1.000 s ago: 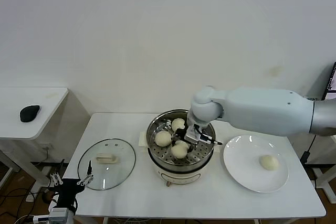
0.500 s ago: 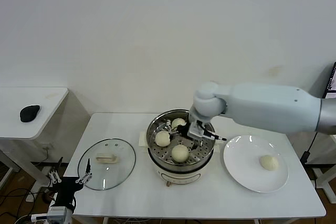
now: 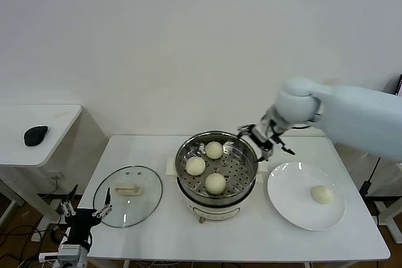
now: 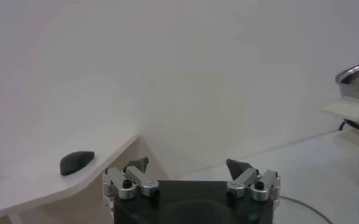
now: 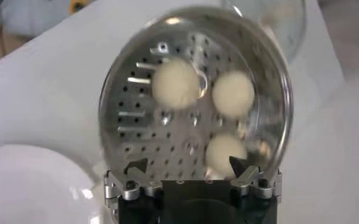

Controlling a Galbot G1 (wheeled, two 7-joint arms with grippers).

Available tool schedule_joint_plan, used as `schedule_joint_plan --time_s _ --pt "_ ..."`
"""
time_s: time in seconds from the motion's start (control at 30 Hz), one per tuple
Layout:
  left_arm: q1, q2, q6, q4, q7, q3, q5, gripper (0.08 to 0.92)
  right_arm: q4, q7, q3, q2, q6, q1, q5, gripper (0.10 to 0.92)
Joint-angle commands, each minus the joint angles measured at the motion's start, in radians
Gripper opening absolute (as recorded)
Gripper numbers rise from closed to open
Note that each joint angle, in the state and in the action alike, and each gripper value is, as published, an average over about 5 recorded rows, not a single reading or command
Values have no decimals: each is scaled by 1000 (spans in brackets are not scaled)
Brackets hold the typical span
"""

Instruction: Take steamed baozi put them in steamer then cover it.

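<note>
Right gripper (image 3: 267, 142) risen, empty, above steamer (image 3: 217, 171)

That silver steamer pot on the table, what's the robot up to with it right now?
The robot is loading small cream-white dough buns into the round stainless-steel steamer. Three buns sit on its perforated tray, and one bun is left on the flat white plate. The right gripper is open and empty, above the steamer's rim on the side nearer the plate. The round glass lid lies on the table at the steamer's other side, so the pot is uncovered. The left gripper is open, held still above table height at the table's left front corner.
</note>
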Motion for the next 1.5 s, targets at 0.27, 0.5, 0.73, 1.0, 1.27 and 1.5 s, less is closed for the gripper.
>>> schedule_joint_plan --time_s 0.27,0.5,0.73,1.0,1.27,1.5 --pt "-10 16 0 5 1 13 0 823 -28 -41 288 -418 -133 -369 -138 823" --pt "-8 17 0 10 0 15 0 823 -158 -53 692 -416 -38 -806 -246 823" --pt "-6 11 0 18 0 14 3 823 -260 -56 853 -345 23 -988 -304 823" --pt "-4 9 2 21 0 9 5 823 -355 -39 888 -241 38 -1061 -354 823" --pt "4 5 2 20 0 3 7 823 -410 -6 889 -170 40 -1069 -369 823" --pt "5 0 1 20 -1 1 7 823 -442 18 879 -137 41 -1052 -386 823"
